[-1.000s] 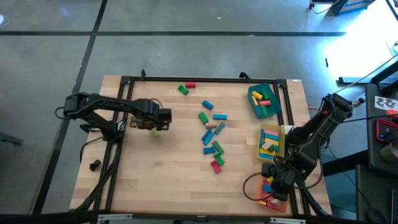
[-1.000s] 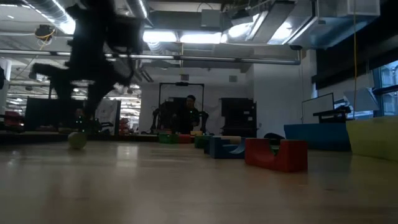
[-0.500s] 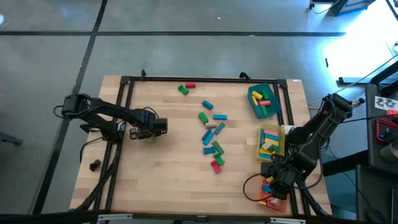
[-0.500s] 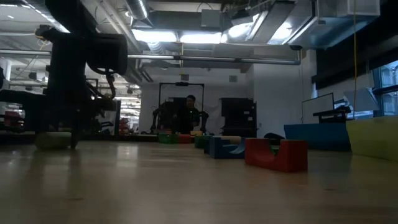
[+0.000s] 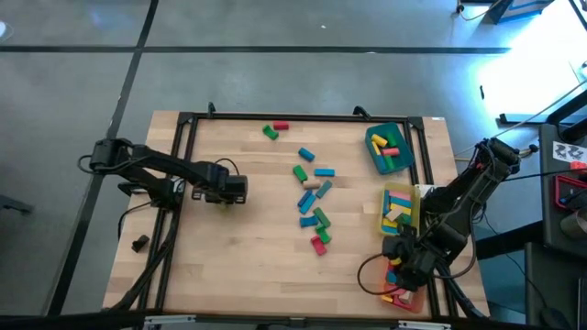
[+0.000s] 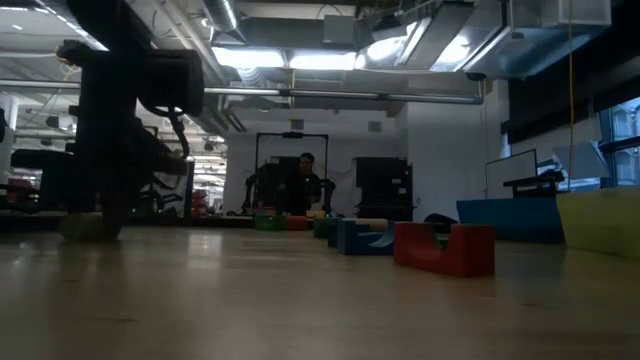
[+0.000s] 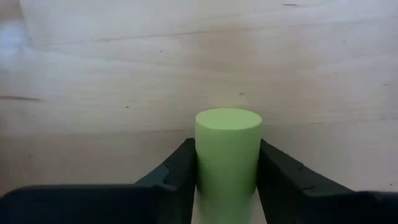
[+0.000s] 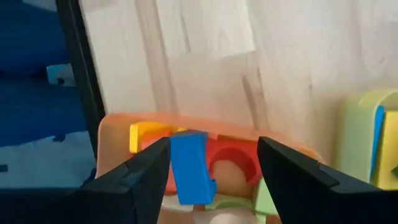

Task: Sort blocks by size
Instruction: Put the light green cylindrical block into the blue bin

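The left gripper (image 7: 227, 186) has its two dark fingers pressed against either side of a light green wooden cylinder (image 7: 227, 155), lying lengthwise between them on the pale wooden table (image 7: 124, 74). In the high view that gripper (image 5: 223, 197) sits left of centre and hides the cylinder almost completely. The low view shows only a dark arm at the left, its tip hard to make out.

The right gripper (image 8: 208, 171) hangs with jaws spread wide over an orange plastic tray (image 8: 115, 124), holding nothing; a blue wooden block (image 8: 189, 165) stands in the tray between them. At lower right of the high view this tray (image 5: 408, 302) is mostly covered by the arm.

Loose coloured wooden blocks (image 5: 312, 197) lie scattered at mid-table.
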Available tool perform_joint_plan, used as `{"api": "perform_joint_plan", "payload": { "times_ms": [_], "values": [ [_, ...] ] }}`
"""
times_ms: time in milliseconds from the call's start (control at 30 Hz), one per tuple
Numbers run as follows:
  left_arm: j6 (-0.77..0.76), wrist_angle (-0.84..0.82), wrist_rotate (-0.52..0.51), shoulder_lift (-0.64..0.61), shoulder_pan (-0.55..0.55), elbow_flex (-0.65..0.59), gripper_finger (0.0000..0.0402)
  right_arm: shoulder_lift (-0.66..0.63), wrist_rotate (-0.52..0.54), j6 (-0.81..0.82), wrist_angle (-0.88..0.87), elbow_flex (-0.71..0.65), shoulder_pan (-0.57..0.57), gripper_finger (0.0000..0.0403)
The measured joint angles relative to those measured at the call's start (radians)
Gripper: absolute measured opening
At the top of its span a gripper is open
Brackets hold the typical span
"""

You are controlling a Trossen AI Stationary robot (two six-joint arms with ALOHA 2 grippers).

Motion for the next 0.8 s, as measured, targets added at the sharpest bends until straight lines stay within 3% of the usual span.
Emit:
{"api": "perform_joint_plan", "payload": {
  "times_ms": [233,367,667,800],
  "values": [
    [0.014,0.044,-0.029,-0.037,-0.002,0.003,0.0115,0.000,0.181,0.001,0.002,0.000,0.000,0.0241],
    [0.084,0.201,-0.027,-0.081,-0.002,0.022,0.0115,0.000,0.267,0.002,0.003,0.000,0.000,0.0241],
    [0.404,0.934,-0.001,-0.073,-0.008,0.023,0.0116,0.000,0.373,0.003,0.006,0.000,0.000,0.0241],
    [0.565,1.161,-0.003,-0.034,-0.026,0.023,0.0122,0.000,0.590,0.005,0.011,-0.001,0.000,0.0241]
  ]
}}
